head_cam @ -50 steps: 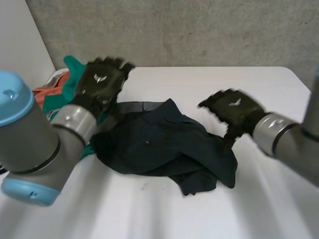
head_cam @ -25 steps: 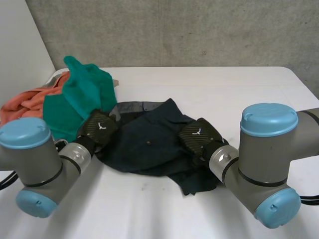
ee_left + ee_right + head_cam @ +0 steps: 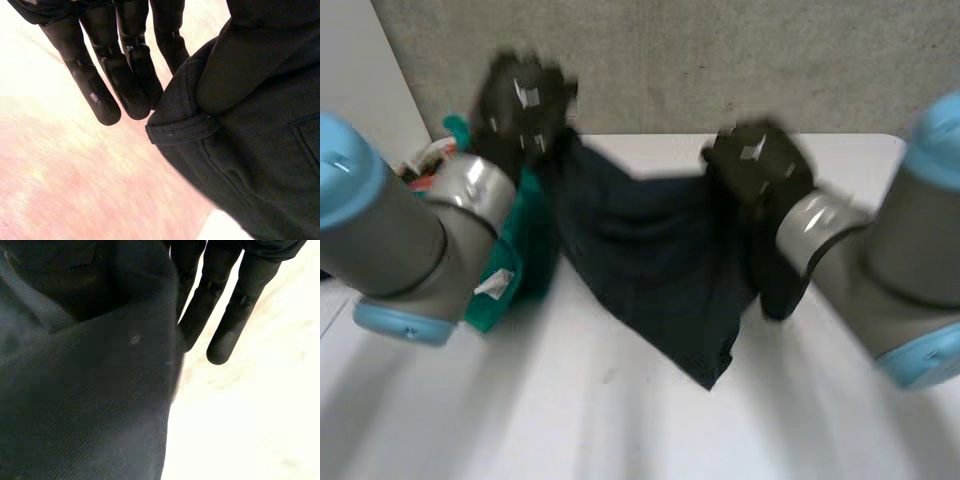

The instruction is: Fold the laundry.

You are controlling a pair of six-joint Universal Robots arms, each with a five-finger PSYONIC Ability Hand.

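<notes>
Left hand (image 3: 520,105) and right hand (image 3: 757,165) each pinch one top end of the dark cloth (image 3: 655,250), high over the table (image 3: 570,420); it hangs wide between them, low tip near the table

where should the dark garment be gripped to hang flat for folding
Grip the dark garment by its top edge, one end per hand, from either side: the left hand and right hand pinch it there and it hangs spread between them.
</notes>
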